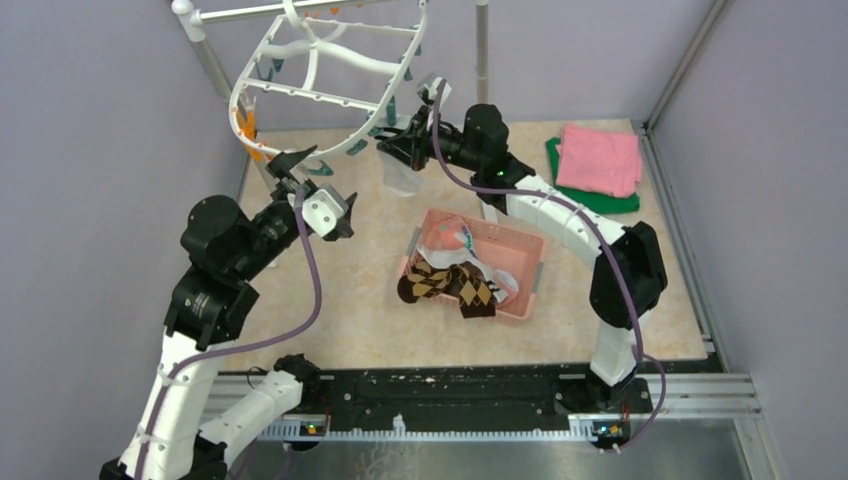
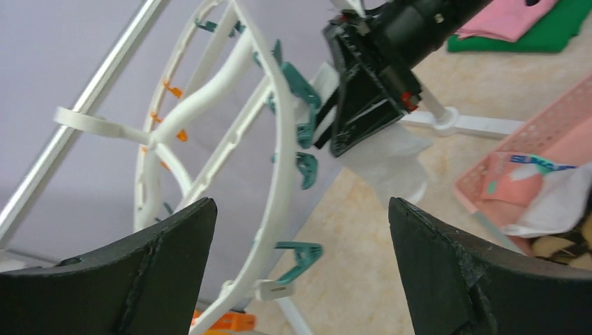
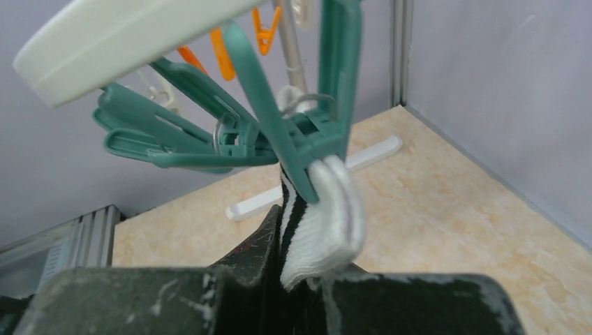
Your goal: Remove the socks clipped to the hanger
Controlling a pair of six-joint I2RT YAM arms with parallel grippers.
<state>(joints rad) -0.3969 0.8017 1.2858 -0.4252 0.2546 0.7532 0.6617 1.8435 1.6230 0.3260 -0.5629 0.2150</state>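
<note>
The white oval hanger (image 1: 330,70) hangs tilted from the stand at the back left, with teal and orange clips on its rim. A white sock with dark stripes (image 3: 324,223) hangs from a teal clip (image 3: 307,139). My right gripper (image 3: 300,272) is shut on this sock just below the clip; in the top view (image 1: 402,150) it sits under the hanger's right rim. My left gripper (image 2: 300,237) is open and empty, close to the hanger's lower rim (image 2: 272,139), and an empty teal clip (image 2: 300,255) lies between its fingers. Brown diamond-patterned socks (image 1: 450,285) lie in the pink basket (image 1: 530,270).
Folded pink and green cloths (image 1: 600,160) lie at the back right. The stand's metal pole (image 1: 482,50) rises behind the right arm, and its white foot (image 2: 475,125) lies on the table. Purple walls close in the left, back and right.
</note>
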